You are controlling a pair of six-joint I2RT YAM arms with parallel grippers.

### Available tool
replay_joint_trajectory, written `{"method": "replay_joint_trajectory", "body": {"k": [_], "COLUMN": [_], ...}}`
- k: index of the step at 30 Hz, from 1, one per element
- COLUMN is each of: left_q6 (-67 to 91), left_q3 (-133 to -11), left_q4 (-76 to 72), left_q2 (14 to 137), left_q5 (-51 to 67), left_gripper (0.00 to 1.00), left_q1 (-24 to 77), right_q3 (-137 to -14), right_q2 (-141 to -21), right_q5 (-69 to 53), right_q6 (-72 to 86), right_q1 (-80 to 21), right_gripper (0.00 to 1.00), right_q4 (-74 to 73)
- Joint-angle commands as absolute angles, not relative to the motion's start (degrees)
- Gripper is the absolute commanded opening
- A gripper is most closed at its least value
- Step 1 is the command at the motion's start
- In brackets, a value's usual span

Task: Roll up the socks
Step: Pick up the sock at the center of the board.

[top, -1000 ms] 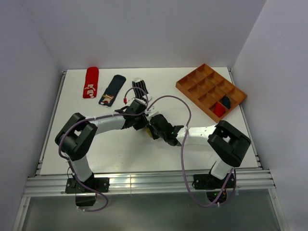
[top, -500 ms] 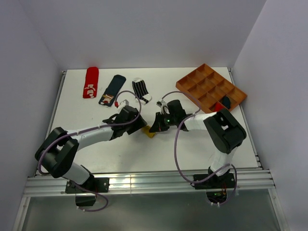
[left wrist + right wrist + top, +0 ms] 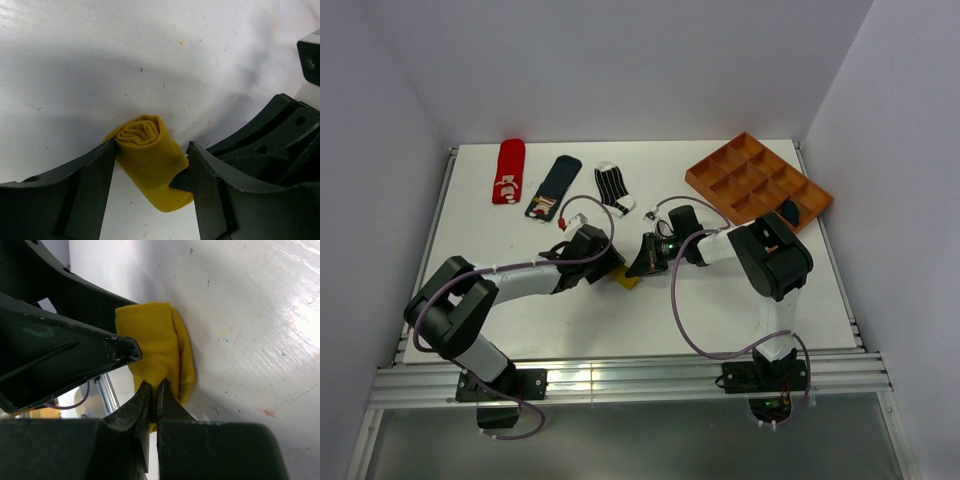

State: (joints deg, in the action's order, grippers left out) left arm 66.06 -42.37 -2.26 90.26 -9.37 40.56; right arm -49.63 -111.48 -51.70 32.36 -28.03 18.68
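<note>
Rolled mustard yellow sock (image 3: 150,160) near the middle of the desk (image 3: 580,322), left jaws released, one on each side of the roll, right jaws clenched on a fold of its fabric, red sock (image 3: 508,171), navy sock with patch (image 3: 552,187) and striped sock (image 3: 613,187) flat near the far left corner

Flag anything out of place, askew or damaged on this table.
Nothing looks spilled or damaged. Only the orange-brown wooden compartment tray sits skewed to the edges of the table at the far right, and the black-and-white striped fabric sock leans the opposite way from the navy patched sock beside it.
</note>
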Motion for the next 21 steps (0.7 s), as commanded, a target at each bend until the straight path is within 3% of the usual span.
{"method": "replay_joint_trajectory", "body": {"k": [1,12,21], "left_q6": [68.1,72.7,72.3], "left_q3": [-42.4,-39.3,-41.7], "left_q4": [-0.8,2.7,0.9], "left_q2": [91.0,84.4,91.2], "left_q5": [-11.2,-13.4,-11.5], "left_gripper": [0.65,0.7,0.68], "left_q1": [40.6,40.6,40.6], "right_q3": [-49.2,-49.3,-49.0], "right_q2": [-114.3,-114.3,-114.3], "right_q5": [-49.4,-47.7,-47.4], "right_q6": [33.0,32.6,33.2], "right_q1": [-27.9,-27.9,-27.9], "right_gripper": [0.0,0.0,0.0], "right_q4": [16.7,16.3,16.8]}}
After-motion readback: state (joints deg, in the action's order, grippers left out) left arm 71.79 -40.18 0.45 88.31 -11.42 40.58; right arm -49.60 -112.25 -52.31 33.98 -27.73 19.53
